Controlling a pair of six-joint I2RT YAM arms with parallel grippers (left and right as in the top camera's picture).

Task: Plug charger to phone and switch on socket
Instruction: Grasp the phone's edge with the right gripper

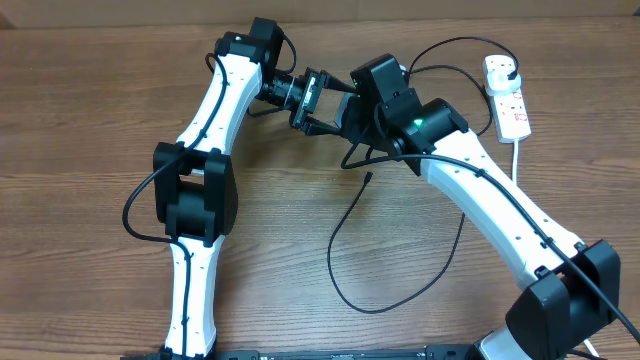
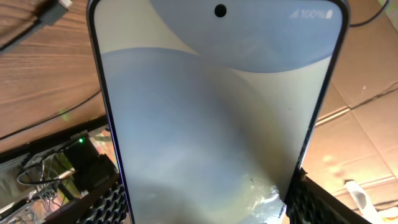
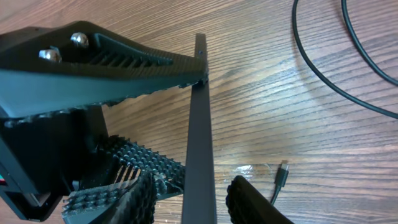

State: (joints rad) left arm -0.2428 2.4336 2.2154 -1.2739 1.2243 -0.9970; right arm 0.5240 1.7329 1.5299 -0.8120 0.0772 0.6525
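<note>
The phone (image 2: 211,112) has a lit light-blue screen and fills the left wrist view. My left gripper (image 2: 205,208) is shut on its two long edges and holds it above the table. In the right wrist view the phone (image 3: 200,124) shows edge-on. My right gripper (image 3: 196,202) is open, one finger on each side of the phone with small gaps. In the overhead view both grippers meet at the back centre, the left (image 1: 320,102) and the right (image 1: 350,125). The charger cable (image 1: 345,280) loops on the table, its small plug tip (image 1: 369,177) (image 3: 283,169) lying loose. The socket (image 1: 508,95) lies at the back right.
The charger's white plug (image 1: 508,68) sits in the socket's far end. A thick white cord (image 1: 516,160) leaves the socket toward the front. A tiled floor (image 2: 367,124) shows behind the phone in the left wrist view.
</note>
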